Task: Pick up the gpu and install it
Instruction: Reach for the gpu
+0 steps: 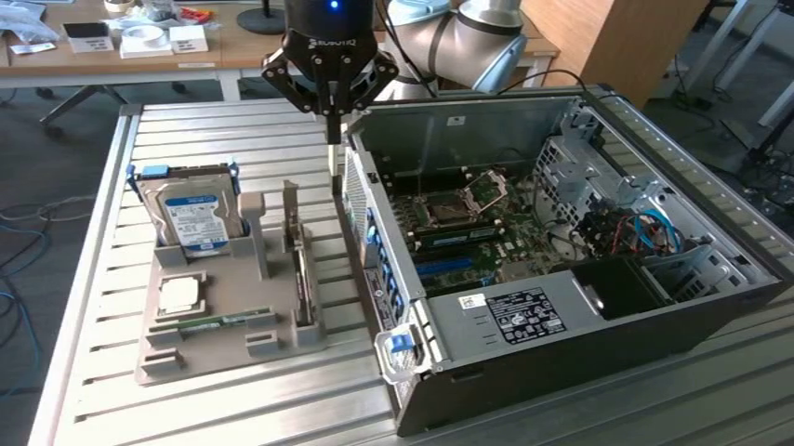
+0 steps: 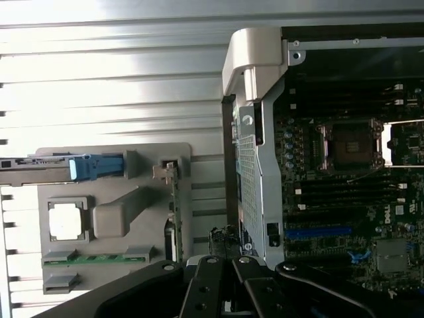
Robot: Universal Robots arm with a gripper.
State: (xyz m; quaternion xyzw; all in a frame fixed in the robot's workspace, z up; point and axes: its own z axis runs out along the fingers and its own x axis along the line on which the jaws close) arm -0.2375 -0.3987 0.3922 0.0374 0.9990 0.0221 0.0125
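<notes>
A ribbed metal table (image 1: 112,372) carries everything, with a wooden desk (image 1: 74,58) and office clutter behind. On the exterior view's right lies the open computer case (image 1: 559,372), and beside it a grey holder (image 1: 186,358). The exterior view gives the gripper (image 1: 333,130) side-on — fingers pinched together, empty, above the gap between holder and case. The wrist view looks straight down on the gpu (image 2: 176,218) — a thin green edge, upright in the holder's slot nearest the case, its long axis parallel to the case wall.

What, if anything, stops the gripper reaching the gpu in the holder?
Likely yes: nothing lies over the gpu, upright in the holder; the shut gripper hangs higher, though the computer case stands close beside.
</notes>
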